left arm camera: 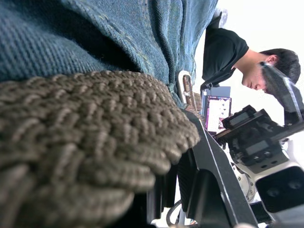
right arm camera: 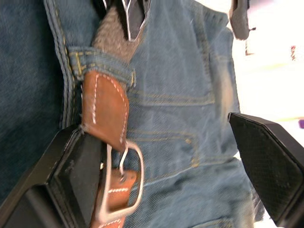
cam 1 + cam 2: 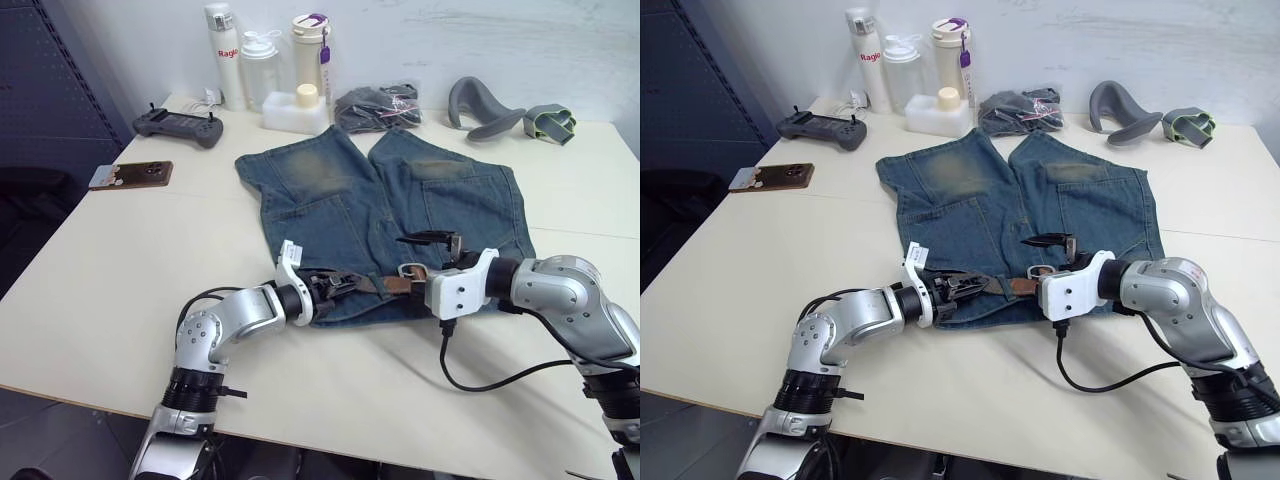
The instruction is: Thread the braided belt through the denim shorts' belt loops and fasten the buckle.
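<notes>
The denim shorts (image 3: 385, 225) are spread flat on the pale surface (image 3: 120, 290), legs pointing away from the robot and waistband along the near edge. The braided belt (image 3: 355, 284) is laid along that waistband, and everything below is placed relative to it.

The left end effector (image 3: 325, 286) is seen at the belt's left end, its black fingers closed around the woven strap (in the left wrist view the braid (image 1: 71, 156) is pressed right against the fingers). The brown leather tip (image 2: 105, 109) is passed under one of the belt loops (image 2: 99, 62) near the waistband's middle, and the buckle (image 2: 124, 183) lies just beyond it, resting on the denim.

The right end effector (image 3: 440, 252) is held at the belt's right end, spread wide. One finger (image 2: 71, 180) is touching the leather beside the buckle, while the other finger (image 2: 268, 166) is well apart over the denim; nothing is gripped between them.

Beyond the shorts' legs, bottles (image 3: 262, 62) and a dark bundle in a clear bag (image 3: 378, 104) are set on the surface.
</notes>
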Tool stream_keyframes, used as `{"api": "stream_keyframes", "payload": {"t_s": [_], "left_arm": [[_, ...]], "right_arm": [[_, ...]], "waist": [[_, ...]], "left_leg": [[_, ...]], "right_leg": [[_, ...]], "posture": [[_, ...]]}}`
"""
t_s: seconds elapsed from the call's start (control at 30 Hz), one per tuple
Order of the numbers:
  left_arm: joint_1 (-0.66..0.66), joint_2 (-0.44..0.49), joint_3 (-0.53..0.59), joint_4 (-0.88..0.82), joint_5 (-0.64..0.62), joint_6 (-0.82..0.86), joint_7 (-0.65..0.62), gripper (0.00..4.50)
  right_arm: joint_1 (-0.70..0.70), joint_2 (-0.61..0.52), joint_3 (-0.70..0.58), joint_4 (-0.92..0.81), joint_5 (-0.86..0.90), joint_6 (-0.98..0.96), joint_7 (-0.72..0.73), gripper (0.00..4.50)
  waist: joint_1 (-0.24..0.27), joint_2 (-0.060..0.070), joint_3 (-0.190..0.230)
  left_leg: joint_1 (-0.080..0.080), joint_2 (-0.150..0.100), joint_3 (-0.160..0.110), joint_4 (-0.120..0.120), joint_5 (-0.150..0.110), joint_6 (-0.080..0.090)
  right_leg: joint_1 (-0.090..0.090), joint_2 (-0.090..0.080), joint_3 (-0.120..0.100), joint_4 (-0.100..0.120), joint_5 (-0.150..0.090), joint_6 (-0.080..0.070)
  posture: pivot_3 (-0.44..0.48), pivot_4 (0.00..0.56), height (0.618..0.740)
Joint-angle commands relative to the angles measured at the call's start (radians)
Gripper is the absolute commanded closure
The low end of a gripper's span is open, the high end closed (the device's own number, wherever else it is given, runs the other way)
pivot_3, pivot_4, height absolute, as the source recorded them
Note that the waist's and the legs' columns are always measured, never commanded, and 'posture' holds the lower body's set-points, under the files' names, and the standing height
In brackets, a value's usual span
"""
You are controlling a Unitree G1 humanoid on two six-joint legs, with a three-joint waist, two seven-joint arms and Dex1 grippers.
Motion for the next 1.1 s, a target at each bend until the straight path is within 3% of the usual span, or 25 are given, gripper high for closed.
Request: {"api": "stream_keyframes", "payload": {"t_s": [0.03,0.13,0.23,0.3,0.33,0.4,0.63,0.73,0.97,1.1], "left_arm": [[-0.003,-0.01,-0.024,0.016,0.003,0.01,-0.013,4.5],[-0.004,-0.008,-0.023,0.017,0.003,0.011,-0.014,4.5],[-0.005,-0.007,-0.023,0.018,0.003,0.012,-0.014,4.5],[-0.006,-0.006,-0.022,0.018,0.004,0.011,-0.012,4.5],[-0.007,-0.006,-0.021,0.018,0.004,0.01,-0.012,4.5],[-0.008,-0.004,-0.02,0.019,0.005,0.01,-0.011,4.5],[-0.024,0.01,-0.009,0.017,0.028,0.008,-0.011,4.5],[-0.016,0.057,0.01,-0.025,-0.021,0.033,-0.052,3.4],[0.026,0.236,0.048,-0.16,-0.05,0.14,-0.131,0.17],[0.031,0.368,0.037,-0.227,-0.05,0.228,-0.295,0.04]], "right_arm": [[-0.005,0.002,-0.006,-0.046,0.03,-0.016,-0.001,0.06],[-0.006,0.001,-0.009,-0.049,0.038,-0.015,0.003,0.88],[0.008,-0.004,-0.009,-0.053,0.04,-0.031,0.004,2.48],[0.021,-0.007,-0.01,-0.06,0.042,-0.044,0.004,3.05],[0.026,-0.008,-0.011,-0.063,0.042,-0.048,0.004,3.72],[0.031,-0.009,-0.011,-0.064,0.04,-0.055,0.004,4.41],[0.027,-0.011,-0.007,-0.047,0.03,-0.076,-0.003,4.41],[0.006,-0.019,-0.014,-0.024,0.029,-0.088,-0.002,4.5],[-0.003,-0.072,-0.098,-0.006,0.144,-0.018,0.036,4.5],[-0.012,-0.107,-0.117,0.045,0.149,-0.063,0.04,4.5]], "waist": [[0.0,0.0,0.0],[0.0,0.0,0.0],[0.0,0.0,0.0],[0.0,0.0,0.0],[0.0,0.0,0.0],[-0.001,0.0,0.0],[-0.001,0.0,0.0],[-0.007,0.0,0.0],[-0.029,0.0,0.0],[-0.043,-0.001,0.0]], "left_leg": [[0.0,0.0,0.0,0.0,0.0,0.0],[0.0,0.0,0.0,0.0,0.0,0.0],[0.0,0.0,0.0,0.0,0.0,0.0],[0.0,0.0,0.0,0.0,0.0,0.0],[0.0,0.0,0.0,0.0,0.0,0.0],[0.0,0.0,0.0,0.0,0.0,0.0],[0.0,0.0,0.0,0.0,0.0,0.0],[0.0,0.0,0.0,0.0,0.0,0.0],[0.0,0.002,0.0,0.0,0.0,-0.001],[0.0,0.002,0.0,0.0,-0.001,-0.002]], "right_leg": [[0.0,0.0,0.0,0.0,0.0,0.0],[0.0,0.0,0.0,0.0,0.0,0.0],[0.0,0.0,0.0,0.0,0.0,0.0],[0.0,0.0,0.0,0.0,0.0,0.0],[0.0,0.0,0.0,0.0,0.0,0.0],[0.0,0.0,0.0,0.0,0.0,0.0],[0.0,0.0,0.0,0.0,0.0,0.0],[-0.001,0.0,0.0,0.001,0.0,0.0],[-0.002,0.0,-0.001,0.003,0.0,0.0],[-0.002,0.0,-0.001,0.003,-0.002,-0.003]], "posture": [[0.0,0.15,0.631],[0.0,0.15,0.631],[0.0,0.15,0.631],[0.0,0.15,0.631],[0.0,0.15,0.631],[0.0,0.15,0.631],[0.0,0.15,0.631],[0.0,0.15,0.631],[0.0,0.15,0.631],[0.0,0.15,0.631]]}}
